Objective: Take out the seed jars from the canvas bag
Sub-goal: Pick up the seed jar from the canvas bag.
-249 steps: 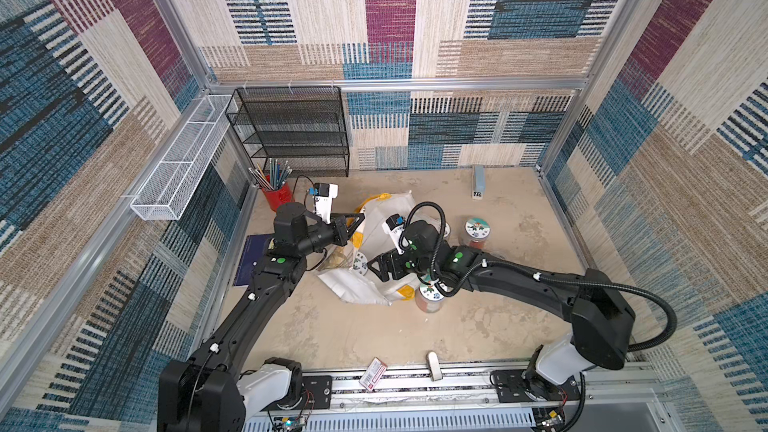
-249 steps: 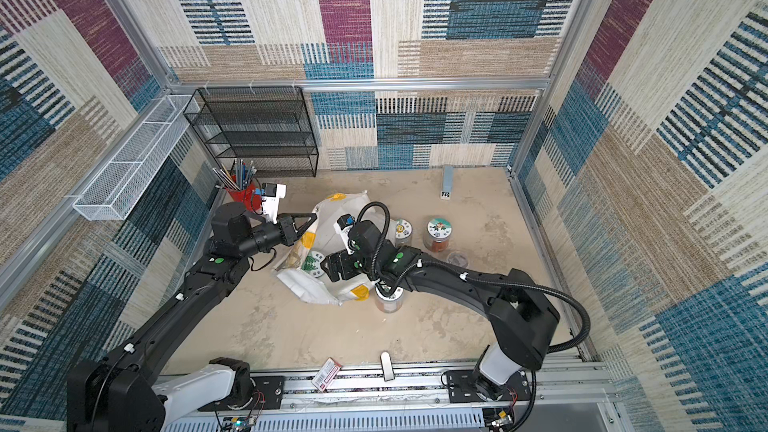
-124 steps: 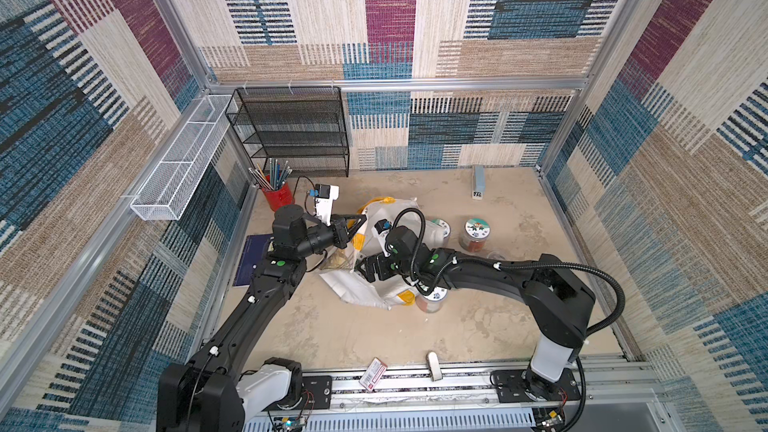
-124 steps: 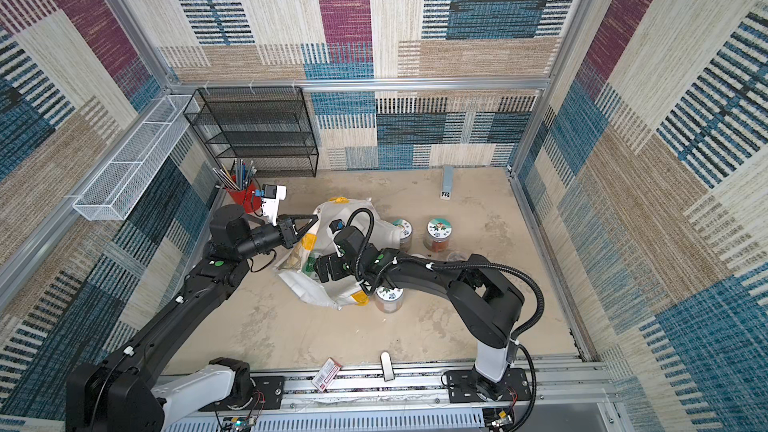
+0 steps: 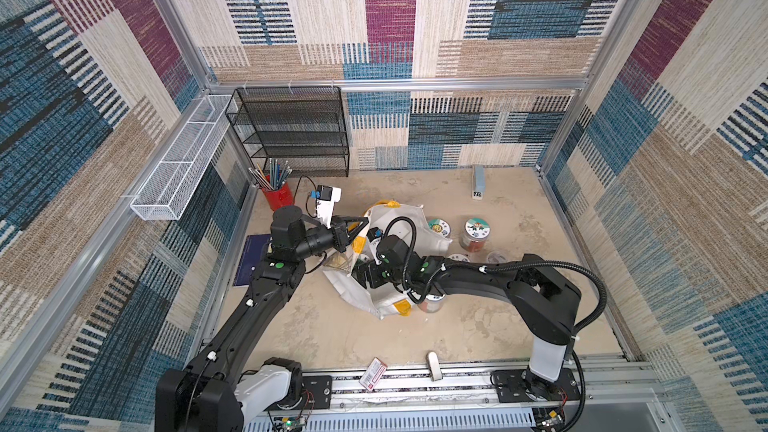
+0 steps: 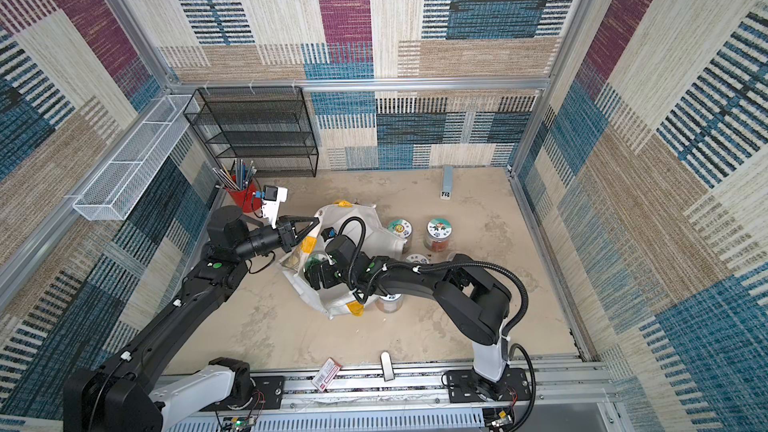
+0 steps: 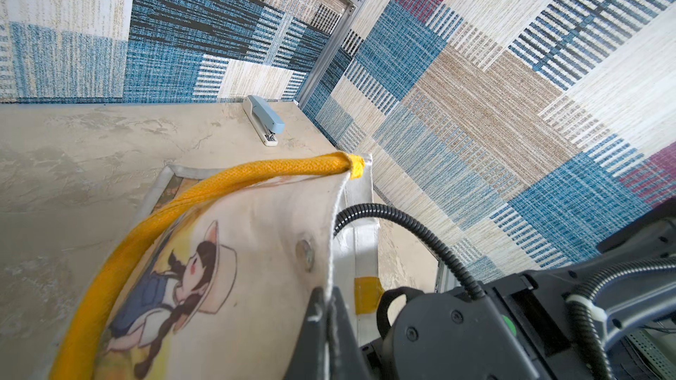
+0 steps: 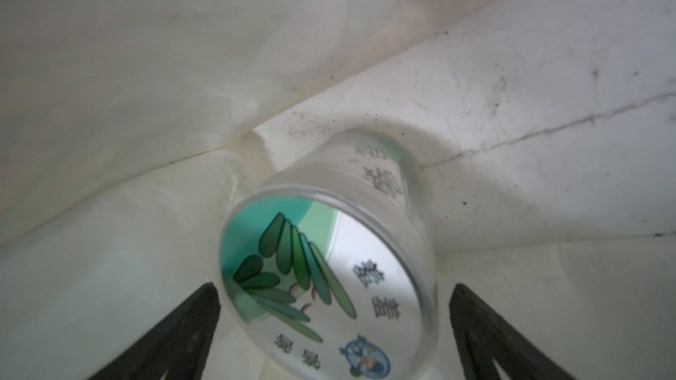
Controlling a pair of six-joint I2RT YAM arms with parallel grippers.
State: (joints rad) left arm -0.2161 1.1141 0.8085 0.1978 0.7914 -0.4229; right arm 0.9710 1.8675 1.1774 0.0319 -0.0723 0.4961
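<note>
My right pincer (image 8: 334, 288) has left last jar (image 5: 432, 303) standing on desk (image 5: 340, 338) just beside canvas bag (image 5: 374, 299) and swung into bag mouth. Jaws released wide, straddling seed jar in bag (image 8: 380, 177), which lies tilted, picture lid toward me; not gripped yet. My left pincer (image 7: 325, 308) stays clenched on bag rim, holding mouth up. Judgement: next grasp close.

Hidden:
- jar in bag partly behind right pincer in both top views
- last jar half under my forearm
- jaw contact unclear
- jar contents blurred
- more jars deeper in bag: cannot tell
</note>
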